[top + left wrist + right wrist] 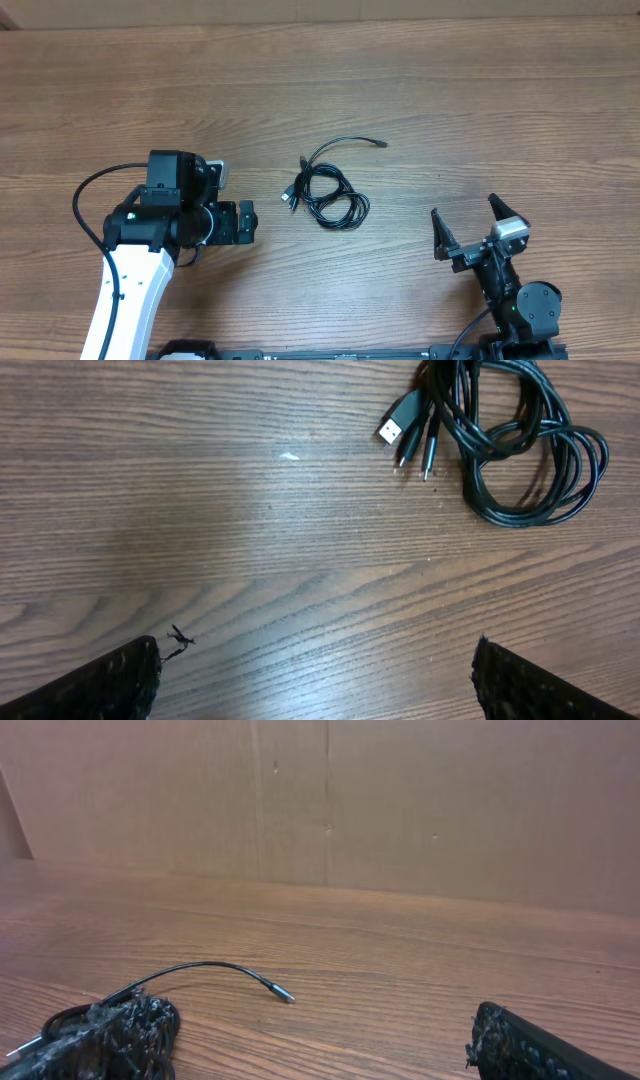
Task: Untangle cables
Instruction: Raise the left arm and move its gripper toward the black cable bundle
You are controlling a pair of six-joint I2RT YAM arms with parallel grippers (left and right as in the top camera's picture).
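1. Table (450,90): brown wood.
2. L gripper (248,222): jaws wide apart, near cables' left, not touching.
3. R gripper (466,222): jaws apart, well off to their right.
4. Cables (330,200): looped bundle, mid-table.
5. Plugs (405,428): at bundle's left side.

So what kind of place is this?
Likely a robot lab workbench: a wood-grain table, the left gripper and right gripper open, tangled black cables, a plain brown board behind.
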